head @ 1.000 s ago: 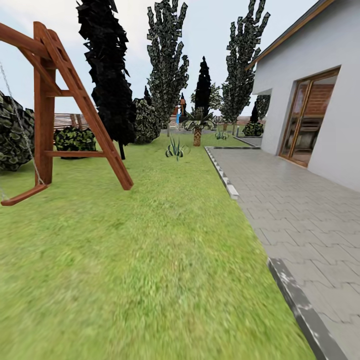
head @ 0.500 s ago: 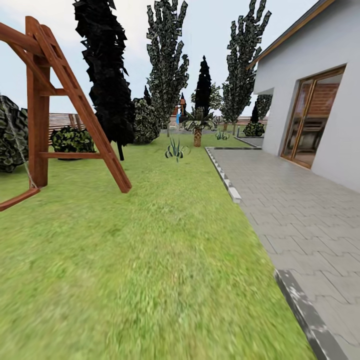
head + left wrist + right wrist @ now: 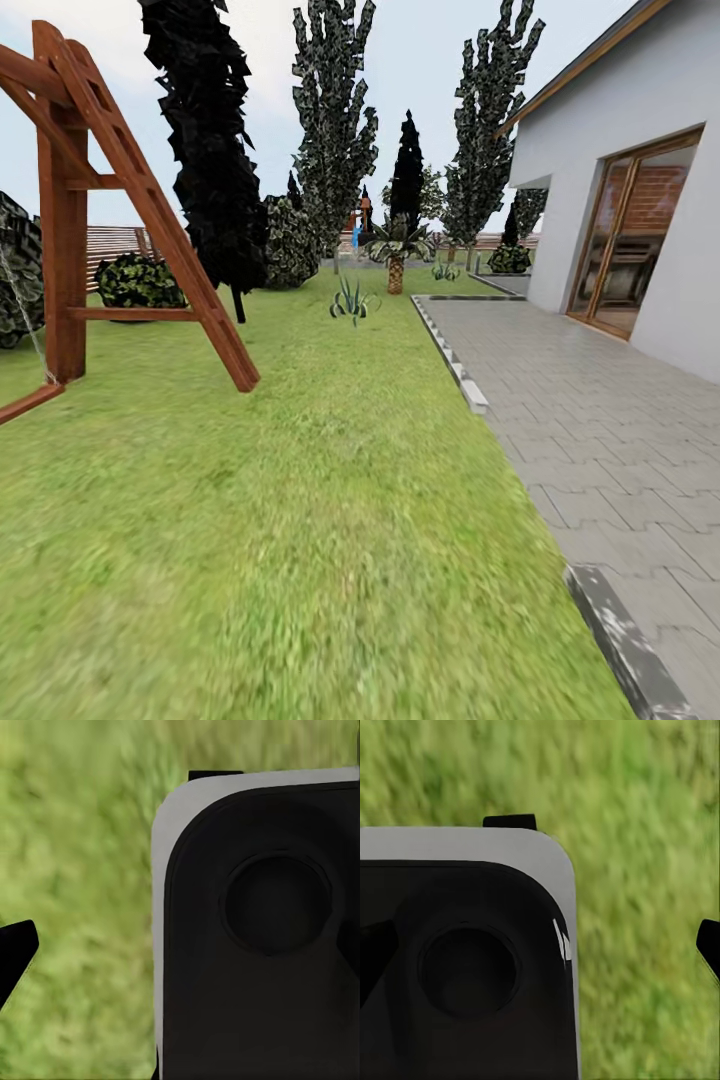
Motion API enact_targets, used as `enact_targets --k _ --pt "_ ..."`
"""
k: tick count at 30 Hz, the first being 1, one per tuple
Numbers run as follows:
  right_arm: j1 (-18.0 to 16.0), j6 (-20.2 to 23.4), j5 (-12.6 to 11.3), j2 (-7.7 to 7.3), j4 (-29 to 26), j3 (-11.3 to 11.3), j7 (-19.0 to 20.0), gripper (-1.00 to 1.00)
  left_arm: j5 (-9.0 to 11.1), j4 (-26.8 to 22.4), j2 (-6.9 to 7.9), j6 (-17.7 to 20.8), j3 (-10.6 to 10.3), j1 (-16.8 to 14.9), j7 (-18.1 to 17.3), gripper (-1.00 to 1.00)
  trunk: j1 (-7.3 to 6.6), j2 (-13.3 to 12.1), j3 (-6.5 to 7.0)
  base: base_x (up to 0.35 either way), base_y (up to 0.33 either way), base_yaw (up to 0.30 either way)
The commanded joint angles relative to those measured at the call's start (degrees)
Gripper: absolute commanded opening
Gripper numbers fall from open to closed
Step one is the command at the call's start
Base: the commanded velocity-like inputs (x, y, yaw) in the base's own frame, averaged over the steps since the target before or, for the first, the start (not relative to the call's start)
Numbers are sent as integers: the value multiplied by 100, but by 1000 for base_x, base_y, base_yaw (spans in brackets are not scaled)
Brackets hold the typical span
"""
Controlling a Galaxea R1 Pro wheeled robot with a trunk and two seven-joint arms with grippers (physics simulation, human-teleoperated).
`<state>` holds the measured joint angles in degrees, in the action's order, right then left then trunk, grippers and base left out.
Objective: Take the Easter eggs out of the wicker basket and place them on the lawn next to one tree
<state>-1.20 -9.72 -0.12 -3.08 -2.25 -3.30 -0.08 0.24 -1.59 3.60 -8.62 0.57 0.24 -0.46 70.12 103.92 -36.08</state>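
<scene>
- Mottled green lawn [image 3: 330, 520] running flat and open ahead, edged at right by a grey kerb [image 3: 465, 380] and interlocking paving [image 3: 600, 420].
- Wooden A-frame swing [image 3: 120, 200] standing at left.
- Jagged spotted tree [image 3: 335, 130] far ahead, beside a black columnar one [image 3: 205, 150].
- Blurred grass beneath both wrists; cannot tell either gripper's state.
</scene>
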Motion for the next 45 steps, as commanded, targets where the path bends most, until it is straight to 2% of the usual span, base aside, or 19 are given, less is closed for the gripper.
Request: enact_targets --k 1,45 --pt "-3 -21 0 1 5 -30 0 100 2 -8 1 -8 5 2 -4 100 3 2 -4 323 0 0" --pt "-3 -21 3 3 5 -30 0 100 2 -8 1 -8 5 2 -5 100 3 2 -4 327 0 0"
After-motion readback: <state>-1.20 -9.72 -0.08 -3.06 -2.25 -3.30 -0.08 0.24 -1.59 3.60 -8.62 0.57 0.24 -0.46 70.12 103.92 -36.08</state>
